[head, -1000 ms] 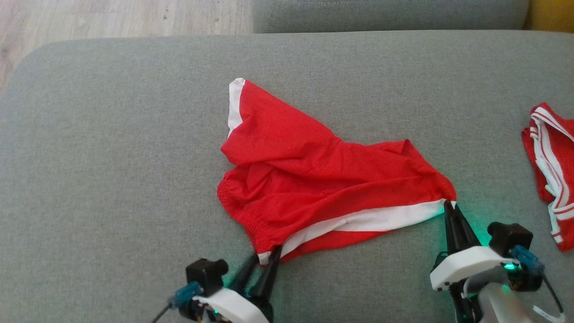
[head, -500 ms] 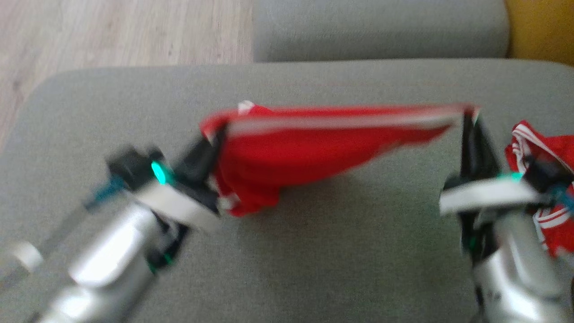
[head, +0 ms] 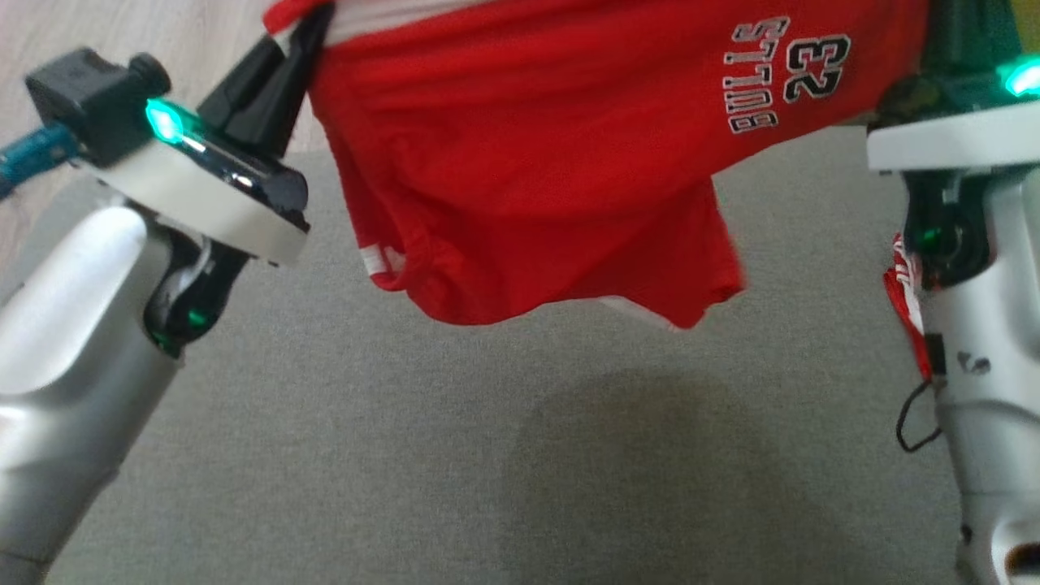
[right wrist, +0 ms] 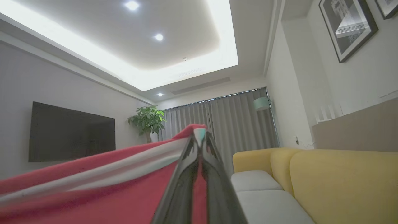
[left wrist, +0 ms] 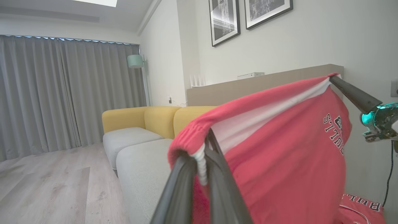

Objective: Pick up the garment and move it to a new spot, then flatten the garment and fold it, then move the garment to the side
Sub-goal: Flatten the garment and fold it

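Red garment [head: 520,162] is hanging in mid-air at twelve o'clock over the grey cushion [head: 366,455], stretched out along its white-striped side. At eleven o'clock the left gripper [head: 302,23] is pinching one waistband corner, jaws pressed onto the cloth, and the right gripper [right wrist: 199,137] at one o'clock is clamping the leg hem. Pickup looks done, I'd say. Setting down, flattening, folding and moving aside are all waiting. The striped side is running off the top of the head view, and another red piece [head: 903,296] at three o'clock is hiding behind the right arm.
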You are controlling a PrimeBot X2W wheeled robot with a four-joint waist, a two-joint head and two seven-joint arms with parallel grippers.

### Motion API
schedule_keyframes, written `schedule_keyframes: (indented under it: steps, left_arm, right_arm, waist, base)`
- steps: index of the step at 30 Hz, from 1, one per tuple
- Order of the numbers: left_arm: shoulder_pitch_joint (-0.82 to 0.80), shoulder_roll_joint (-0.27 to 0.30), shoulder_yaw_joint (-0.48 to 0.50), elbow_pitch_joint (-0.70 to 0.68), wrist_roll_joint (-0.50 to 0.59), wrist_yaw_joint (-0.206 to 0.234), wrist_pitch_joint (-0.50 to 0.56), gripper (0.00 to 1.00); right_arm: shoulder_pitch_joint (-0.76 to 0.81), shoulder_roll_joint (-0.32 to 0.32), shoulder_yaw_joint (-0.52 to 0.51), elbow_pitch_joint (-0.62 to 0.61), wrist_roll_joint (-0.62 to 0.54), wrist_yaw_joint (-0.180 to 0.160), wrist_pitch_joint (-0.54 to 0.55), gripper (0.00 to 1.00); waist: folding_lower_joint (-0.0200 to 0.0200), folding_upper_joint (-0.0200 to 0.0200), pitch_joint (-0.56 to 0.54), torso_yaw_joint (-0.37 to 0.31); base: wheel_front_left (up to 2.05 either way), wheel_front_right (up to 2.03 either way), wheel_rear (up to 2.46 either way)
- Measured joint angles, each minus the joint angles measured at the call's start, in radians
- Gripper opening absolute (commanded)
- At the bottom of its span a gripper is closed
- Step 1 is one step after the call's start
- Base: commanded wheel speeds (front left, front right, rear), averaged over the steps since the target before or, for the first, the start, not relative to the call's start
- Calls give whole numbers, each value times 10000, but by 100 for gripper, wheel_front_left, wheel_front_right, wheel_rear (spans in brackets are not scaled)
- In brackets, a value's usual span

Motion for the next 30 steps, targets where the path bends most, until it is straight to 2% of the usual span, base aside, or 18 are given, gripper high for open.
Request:
schedule_keyframes:
  steps: [7,14,20,24,30]
  left_arm:
    - [-486,-65,-151,556,-184,0,-54,0]
    - [-1994,-918,-102,1998,-2,0,-1074,0]
    - [-3259,-1501,117,2690,270,2,-1722,0]
    - [-2592,-1923,-159,2987,278,2,-1772,0]
    - [986,-2464,-207,3177,-58,4,-1766,0]
  right_arm:
    - [-854,-121,307,966,-54,0,157,0]
    - [-2940,-59,339,2257,-366,0,-102,0]
    - [-4312,46,6,2667,-483,0,-232,0]
    - [-3466,119,6,2648,-157,0,-270,0]
    - [-31,209,784,2211,662,0,-267,0]
  waist:
    - [1,0,628,-31]
    - [3,0,1795,-122]
    - [4,0,2783,-240]
    - [3,0,3220,-260]
    - [1,-1,3381,-488]
  base:
    - [0,0,0]
    - [0,0,0]
    - [0,0,0]
    - [0,0,0]
    - [0,0,0]
